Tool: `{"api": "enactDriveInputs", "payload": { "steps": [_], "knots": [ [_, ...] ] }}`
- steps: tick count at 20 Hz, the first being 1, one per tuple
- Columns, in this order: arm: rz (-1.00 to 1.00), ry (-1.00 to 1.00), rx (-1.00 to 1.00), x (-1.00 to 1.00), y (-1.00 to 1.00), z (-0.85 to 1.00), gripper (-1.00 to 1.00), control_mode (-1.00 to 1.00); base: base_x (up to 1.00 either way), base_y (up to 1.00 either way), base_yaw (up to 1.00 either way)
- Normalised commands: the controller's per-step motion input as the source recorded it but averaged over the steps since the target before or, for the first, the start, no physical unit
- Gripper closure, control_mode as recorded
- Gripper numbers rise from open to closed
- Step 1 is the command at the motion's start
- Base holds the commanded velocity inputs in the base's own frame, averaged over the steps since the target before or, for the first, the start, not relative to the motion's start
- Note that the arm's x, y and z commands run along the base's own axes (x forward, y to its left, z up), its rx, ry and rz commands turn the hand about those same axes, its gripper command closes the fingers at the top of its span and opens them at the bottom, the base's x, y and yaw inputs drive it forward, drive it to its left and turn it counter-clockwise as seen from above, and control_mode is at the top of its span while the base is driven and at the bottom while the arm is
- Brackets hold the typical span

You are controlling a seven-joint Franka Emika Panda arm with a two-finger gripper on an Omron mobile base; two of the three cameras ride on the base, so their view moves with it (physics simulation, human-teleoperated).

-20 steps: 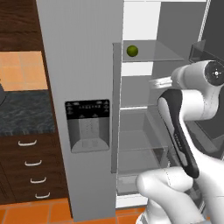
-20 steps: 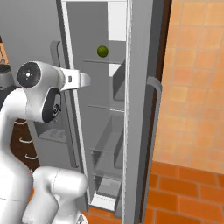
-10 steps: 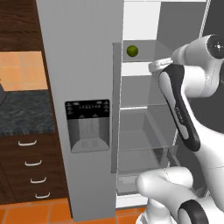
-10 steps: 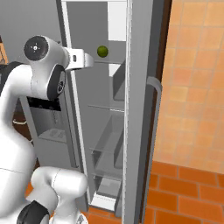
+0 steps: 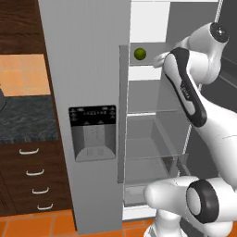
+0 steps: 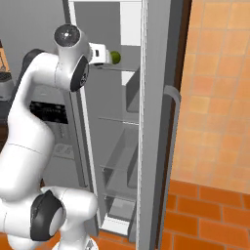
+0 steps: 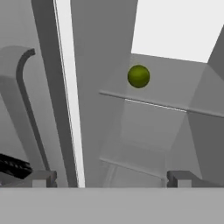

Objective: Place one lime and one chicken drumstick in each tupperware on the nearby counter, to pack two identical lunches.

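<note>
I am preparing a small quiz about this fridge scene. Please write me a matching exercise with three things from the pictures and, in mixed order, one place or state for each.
Column 1:
1. lime
2. gripper
3. counter

Column 2:
a. open, holding nothing, pointed at the shelves
b. dark marbled top left of the fridge, above the drawers
c. on the upper fridge shelf

Pairs: 1-c, 2-a, 3-b
</note>
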Motion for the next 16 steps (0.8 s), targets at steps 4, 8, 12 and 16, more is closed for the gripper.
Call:
{"api": "enactDriveInputs", "payload": {
  "steps": [4,8,12,16],
  "knots": [
    [0.08,0.02,0.0,0.63,-0.06,-0.02,-1.0,-1.0,0.0,0.0,0.0],
    [0.05,0.01,0.0,0.68,0.0,-0.28,-1.0,-1.0,0.0,0.0,0.0],
    [0.01,0.03,0.0,0.77,-0.02,-0.16,-1.0,-1.0,0.0,0.0,0.0],
    [0.0,0.02,0.0,0.68,-0.11,0.0,-1.0,-1.0,0.0,0.0,0.0]
  ]
}}
